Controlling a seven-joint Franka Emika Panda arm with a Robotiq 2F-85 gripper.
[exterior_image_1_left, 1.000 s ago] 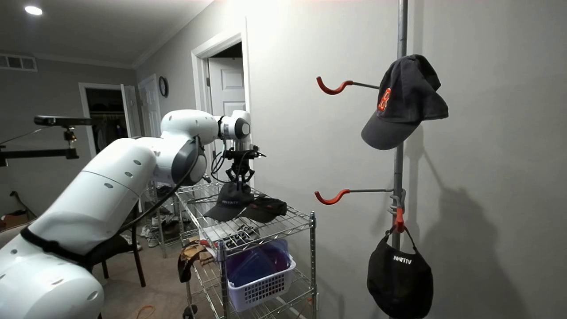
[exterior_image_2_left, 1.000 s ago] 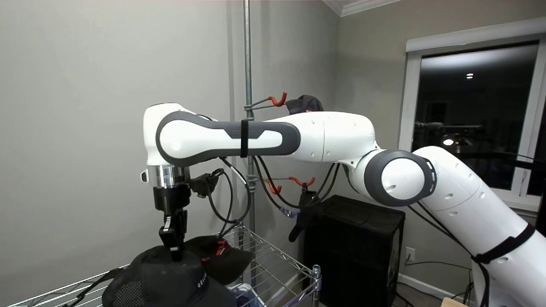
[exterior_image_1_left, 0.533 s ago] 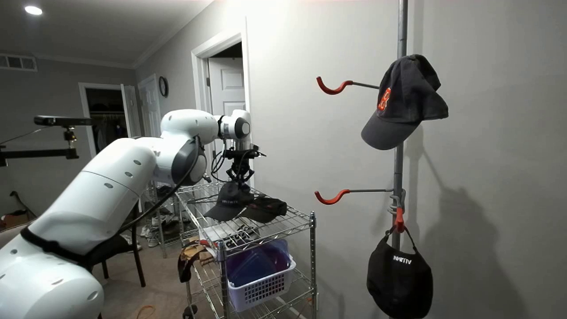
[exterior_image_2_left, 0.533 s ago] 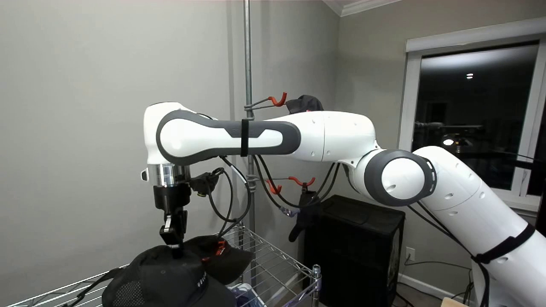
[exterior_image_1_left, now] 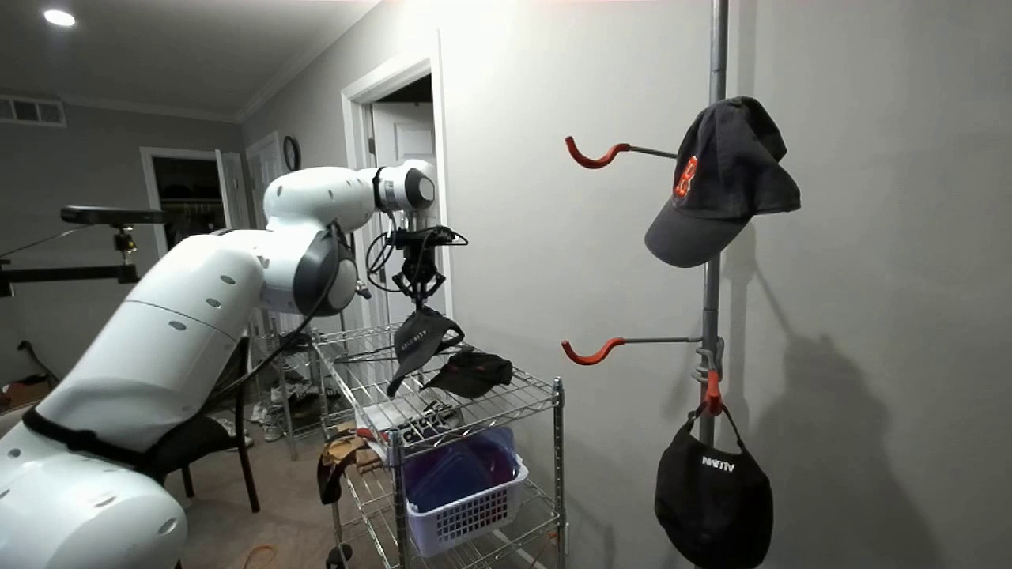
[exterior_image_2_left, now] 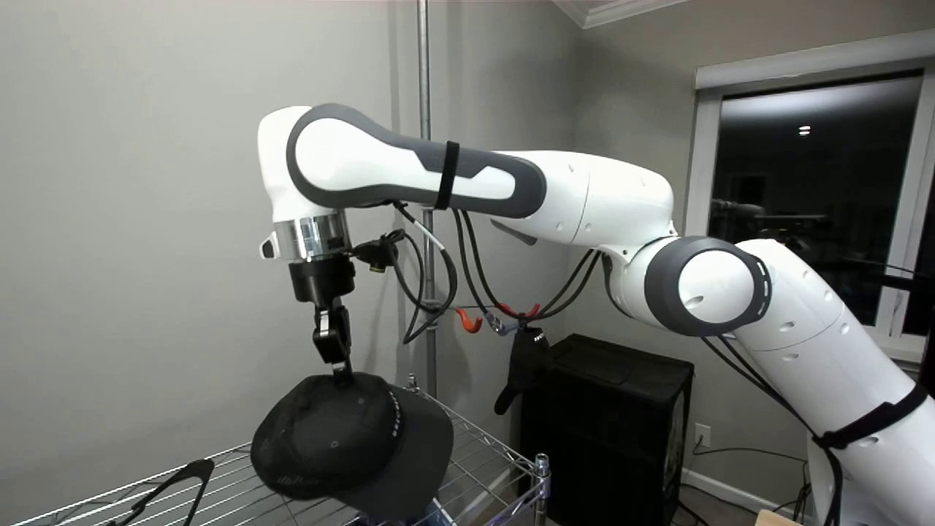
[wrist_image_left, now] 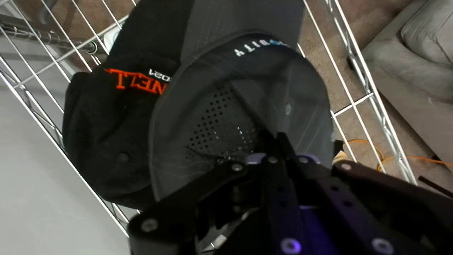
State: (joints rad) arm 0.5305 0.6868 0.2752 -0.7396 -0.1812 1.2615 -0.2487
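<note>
My gripper (exterior_image_1_left: 420, 303) is shut on the crown of a dark grey cap (exterior_image_1_left: 425, 341) with light lettering. In both exterior views the cap (exterior_image_2_left: 329, 438) hangs tilted, brim down, above the wire shelf. In the wrist view the fingertips (wrist_image_left: 277, 140) pinch the folded crown fabric of the cap (wrist_image_left: 240, 92), beside its perforated panel. A black cap (wrist_image_left: 116, 113) with orange letters lies on the shelf; it also shows in an exterior view (exterior_image_1_left: 472, 373). The held cap partly covers it in the wrist view.
The wire shelf (exterior_image_1_left: 534, 401) holds a white basket (exterior_image_1_left: 470, 514) lower down. A metal pole (exterior_image_1_left: 718, 55) by the wall carries red-tipped hooks (exterior_image_1_left: 594, 353), a navy cap (exterior_image_1_left: 723, 166) and a black cap (exterior_image_1_left: 711, 506). A black strap-like thing (exterior_image_2_left: 199, 469) lies on the shelf.
The gripper has risen with the grey cap in it. The cap has left the shelf and tipped brim-down. The black cap stays on the shelf.
</note>
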